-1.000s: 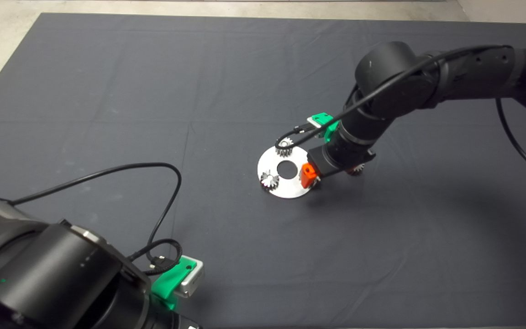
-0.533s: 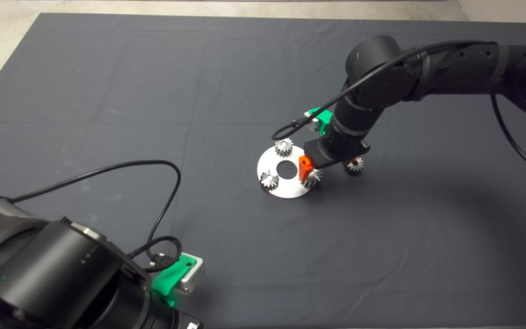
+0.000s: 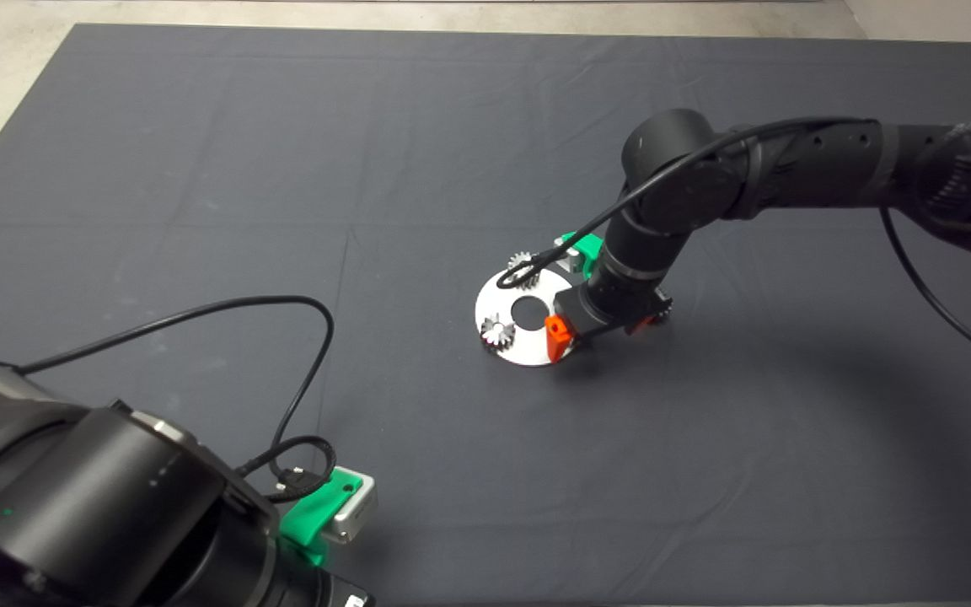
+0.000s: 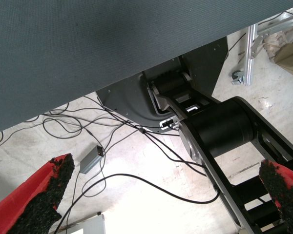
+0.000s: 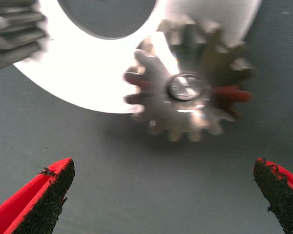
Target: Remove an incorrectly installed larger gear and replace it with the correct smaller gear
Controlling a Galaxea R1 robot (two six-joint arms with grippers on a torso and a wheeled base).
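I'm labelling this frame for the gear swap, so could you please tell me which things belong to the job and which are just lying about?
Job:
- silver plate
- larger gear, at the plate's edge
- smaller gear, on the mat beside the plate
- right gripper, open above the larger gear

Not involved:
- two small silver gears on the plate
- left gripper, parked, open

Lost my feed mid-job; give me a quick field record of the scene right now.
right pincer: open, low over the plate's edge, lined up on the big gear
big gear: on its pin at the plate rim, not gripped
plate: round, silver, centre hole, on the mat
small silver gears: two on the plate, one, the other
dark gear: on the mat beside the plate, mostly hidden by the right arm
left pincer: open, parked off the mat's edge, empty
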